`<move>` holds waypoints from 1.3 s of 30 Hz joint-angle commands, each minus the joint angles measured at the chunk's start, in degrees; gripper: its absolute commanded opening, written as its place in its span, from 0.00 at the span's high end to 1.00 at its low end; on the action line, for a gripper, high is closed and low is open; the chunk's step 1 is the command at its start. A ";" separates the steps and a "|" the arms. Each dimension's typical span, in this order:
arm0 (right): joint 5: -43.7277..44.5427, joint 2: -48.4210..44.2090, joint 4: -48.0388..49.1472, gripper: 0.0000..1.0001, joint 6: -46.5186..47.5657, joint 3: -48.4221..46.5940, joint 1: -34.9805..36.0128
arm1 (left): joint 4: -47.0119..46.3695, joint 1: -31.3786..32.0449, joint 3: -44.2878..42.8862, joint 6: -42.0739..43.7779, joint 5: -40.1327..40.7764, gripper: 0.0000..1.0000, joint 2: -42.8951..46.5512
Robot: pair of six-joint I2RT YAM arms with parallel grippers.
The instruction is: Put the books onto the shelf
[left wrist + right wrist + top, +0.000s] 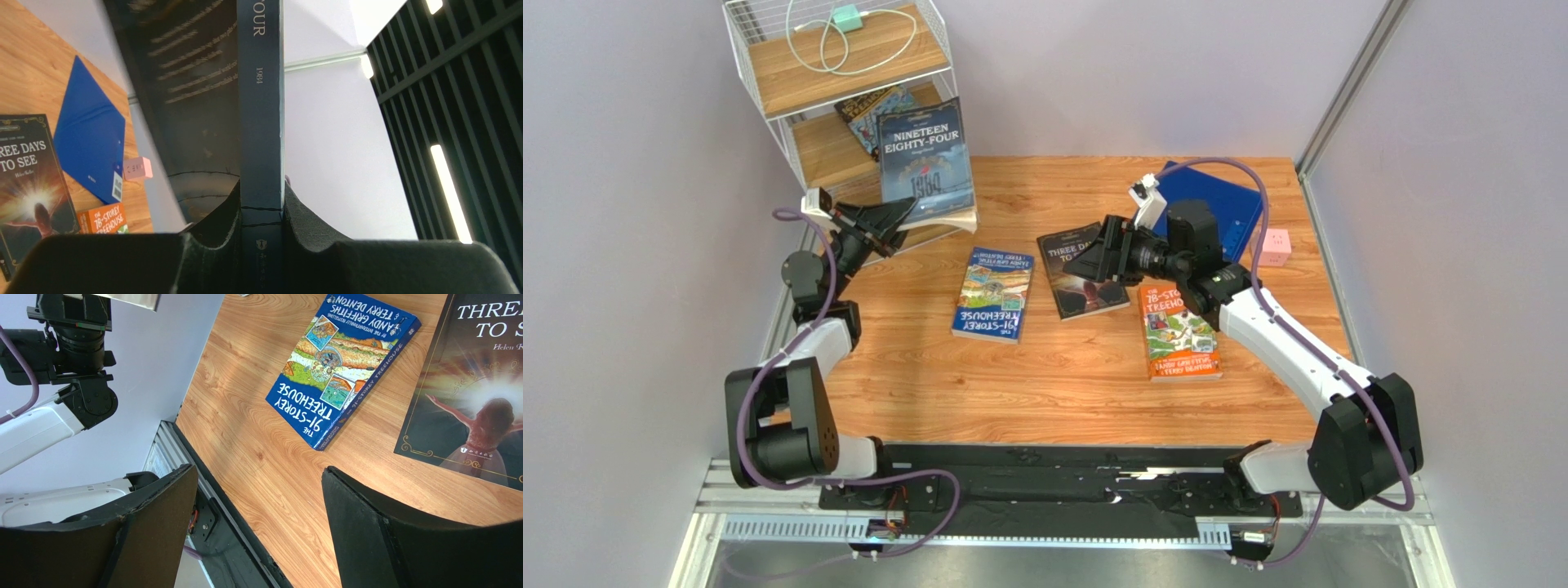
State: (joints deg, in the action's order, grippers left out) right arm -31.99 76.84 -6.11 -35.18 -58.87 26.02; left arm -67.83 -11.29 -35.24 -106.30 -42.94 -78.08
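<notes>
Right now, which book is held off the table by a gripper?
Nineteen Eighty-Four, its spine clamped in the left gripper; 91-Storey Treehouse, Three Days to See and 78-Storey Treehouse lie flat on the table.

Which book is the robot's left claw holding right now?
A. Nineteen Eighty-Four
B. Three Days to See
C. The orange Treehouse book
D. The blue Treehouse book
A: the left claw is pinched on the spine of Nineteen Eighty-Four, holding it up next to the shelf.
</notes>
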 commanded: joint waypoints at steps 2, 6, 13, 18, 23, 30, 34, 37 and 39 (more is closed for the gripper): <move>-0.62 -0.99 0.92 0.21 1.43 0.60 0.00 | -18.31 -3.82 -0.53 -2.60 2.69 1.00 4.33; -0.80 -0.73 1.36 0.21 1.25 0.95 0.00 | -17.42 -6.28 -1.40 -3.12 0.50 1.00 4.87; -1.15 -0.37 2.42 0.21 0.81 1.74 0.08 | -19.79 -7.78 -4.22 -7.60 -0.48 1.00 2.94; -1.41 -0.37 2.59 0.21 0.55 2.09 0.08 | -19.79 -9.54 -6.41 -9.10 -0.31 1.00 1.62; -1.50 -0.46 3.12 0.21 0.46 3.06 0.17 | -19.79 -10.33 -9.13 -11.12 0.40 1.00 -1.01; -1.85 -0.55 3.82 0.21 0.20 4.20 0.17 | -19.79 -10.68 -14.67 -12.18 0.23 1.00 -5.85; -1.68 -0.29 4.26 0.21 0.02 4.38 0.26 | -19.71 -10.68 -15.65 -12.61 -1.18 1.00 -6.55; -1.94 0.41 5.05 0.21 -0.41 4.47 0.17 | -19.79 -10.68 -13.98 -12.44 -2.15 1.00 -5.94; -2.11 0.68 5.23 0.21 -0.59 4.29 0.17 | -19.79 -10.68 -13.62 -12.44 -3.64 1.00 -5.59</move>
State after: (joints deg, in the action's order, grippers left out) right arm -33.10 76.86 -4.62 -35.20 -54.54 26.02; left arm -69.63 -21.47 -47.48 -113.91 -46.46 -86.04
